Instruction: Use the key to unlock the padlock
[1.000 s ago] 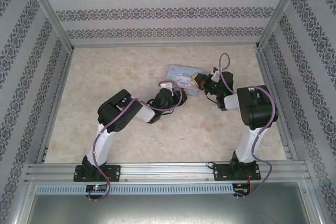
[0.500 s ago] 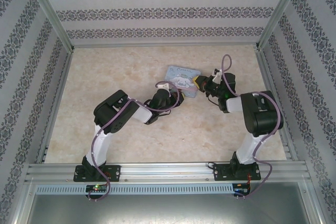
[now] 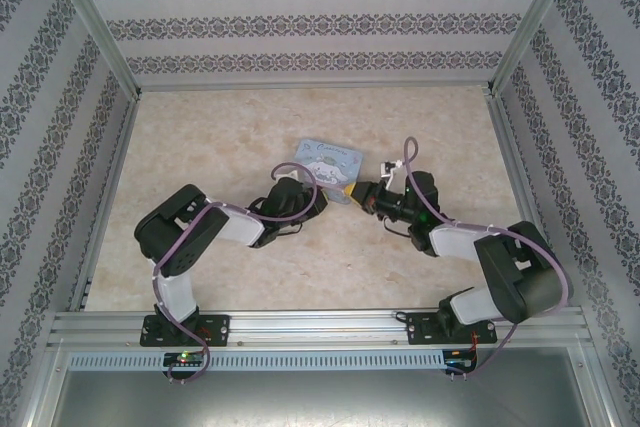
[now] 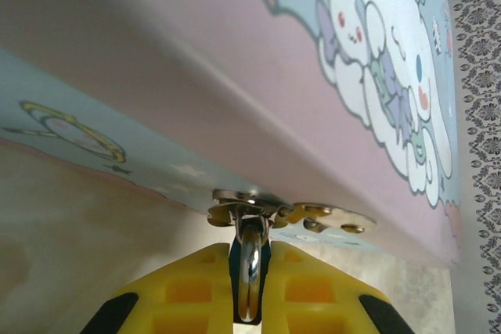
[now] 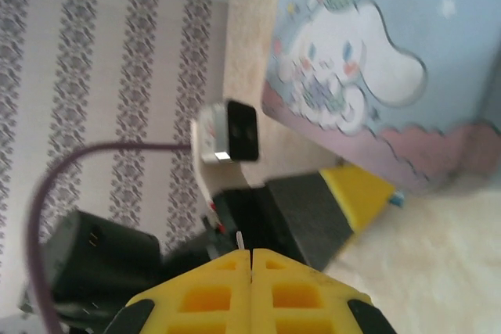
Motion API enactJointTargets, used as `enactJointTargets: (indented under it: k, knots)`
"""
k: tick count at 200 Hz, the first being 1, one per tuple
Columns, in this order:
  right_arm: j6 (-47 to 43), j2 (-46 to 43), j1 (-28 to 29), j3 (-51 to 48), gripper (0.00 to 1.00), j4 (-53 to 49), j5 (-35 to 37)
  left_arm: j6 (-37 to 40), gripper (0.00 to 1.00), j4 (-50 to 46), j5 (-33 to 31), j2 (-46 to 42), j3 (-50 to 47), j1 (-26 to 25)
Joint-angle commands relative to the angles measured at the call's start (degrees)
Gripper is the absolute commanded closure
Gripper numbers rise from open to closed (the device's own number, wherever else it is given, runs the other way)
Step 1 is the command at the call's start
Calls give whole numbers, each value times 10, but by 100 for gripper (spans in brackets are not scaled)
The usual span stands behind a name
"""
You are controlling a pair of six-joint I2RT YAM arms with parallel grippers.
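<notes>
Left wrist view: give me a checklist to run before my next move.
1. Left pincer shut on the silvery metal loop: ok.
2. Loop meets the metal latch on the pale-blue cartoon-dog tin: ok.
3. Loop belongs to the small blue padlock: cannot tell.
4. Right pincer shut: ok.
5. Thin dark key gripped in right pincer: cannot tell.

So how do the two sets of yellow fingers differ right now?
The left fingers pinch something thin and shiny, seemingly the padlock's shackle, right at the edge of the cartoon tin. The right fingers are pressed flat together, standing off the tin. Both pairs are yellow and shut.
</notes>
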Motion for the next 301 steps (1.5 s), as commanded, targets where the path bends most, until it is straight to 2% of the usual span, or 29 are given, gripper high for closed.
enactJointTargets:
  k: [1, 50, 84, 174, 255, 301]
  knots:
    - [-20, -21, 26, -35, 100, -1, 43, -11, 100, -33, 34, -28, -3, 11]
    - [-1, 13, 39, -65, 100, 32, 61, -31, 100, -10, 138, -30, 16, 25]
    - [12, 32, 44, -62, 100, 46, 72, -70, 100, 12, 170, -32, 17, 32]
    - [74, 54, 49, -79, 100, 74, 113, -195, 100, 126, 170, -15, 2, 36]
    - [120, 41, 51, -65, 100, 65, 157, -208, 100, 132, 167, -14, 2, 36]
    - [129, 54, 51, -53, 100, 74, 157, -211, 100, 143, 169, -6, 4, 36]
